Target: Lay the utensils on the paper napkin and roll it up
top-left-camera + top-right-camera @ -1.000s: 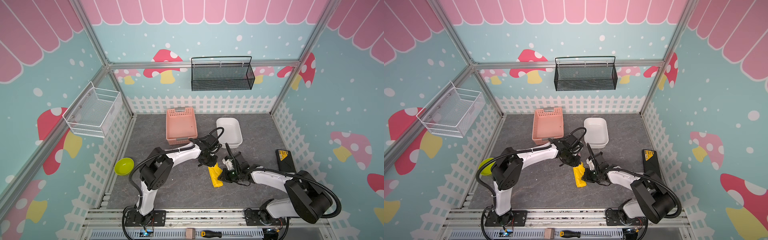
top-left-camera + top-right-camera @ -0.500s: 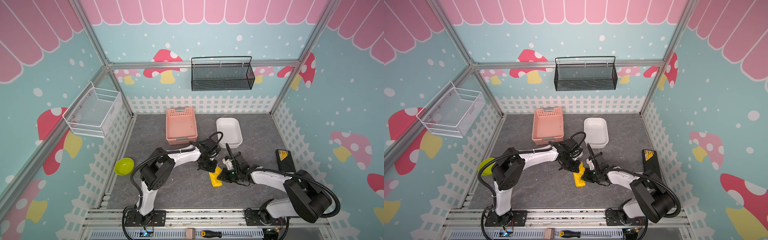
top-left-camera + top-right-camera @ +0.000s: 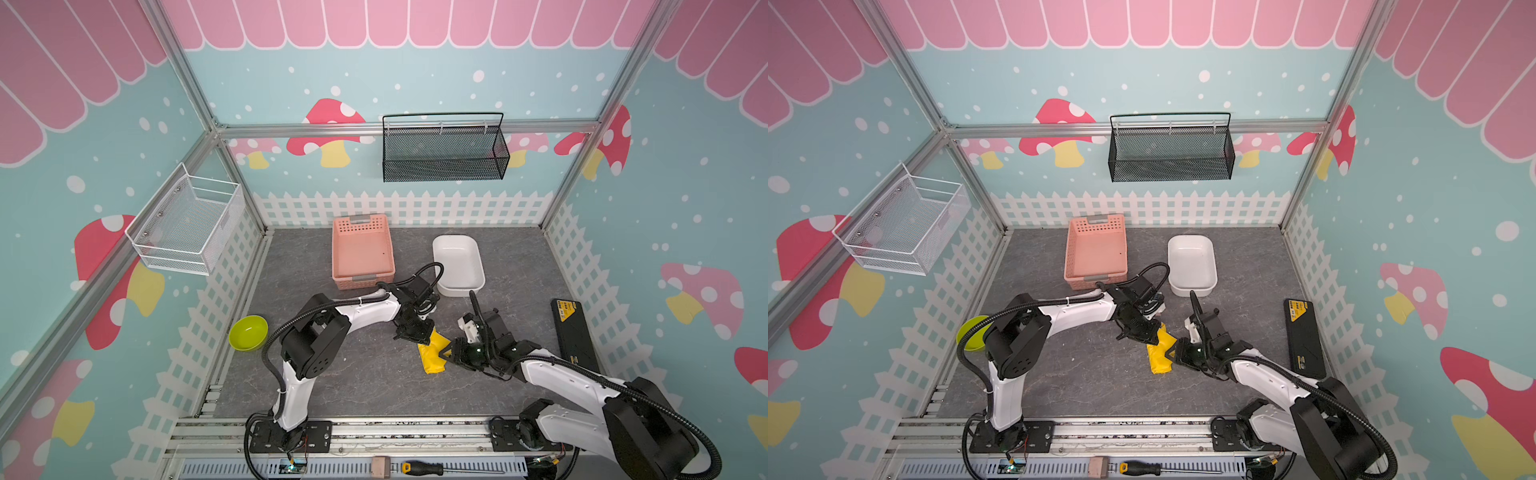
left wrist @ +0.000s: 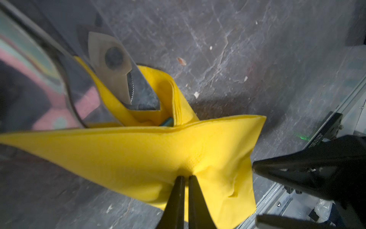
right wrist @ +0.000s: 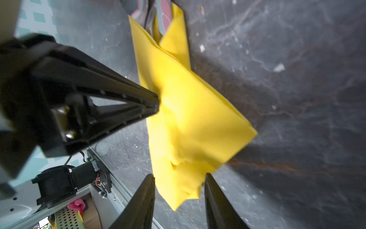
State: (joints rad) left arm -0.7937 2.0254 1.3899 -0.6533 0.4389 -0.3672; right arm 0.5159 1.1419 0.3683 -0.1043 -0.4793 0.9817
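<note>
With the left fingers [image 4: 175, 200] pinched narrow on the loosely rolled paper napkin [image 3: 432, 359] lying mid-tabletop [image 3: 365, 382], and the right fingers [image 5: 141, 200] standing wide astride its loose end, the roll may spring open and let the utensils [image 4: 116, 83] poking from it slide out.

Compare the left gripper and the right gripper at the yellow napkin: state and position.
The left gripper is shut, pinching the paper napkin; the right gripper is open, the napkin's edge unclamped between its jaws. In a top view the left gripper meets the napkin's far end, toward the pink basket; the right gripper meets its right side. Both are black and at the same napkin.
</note>
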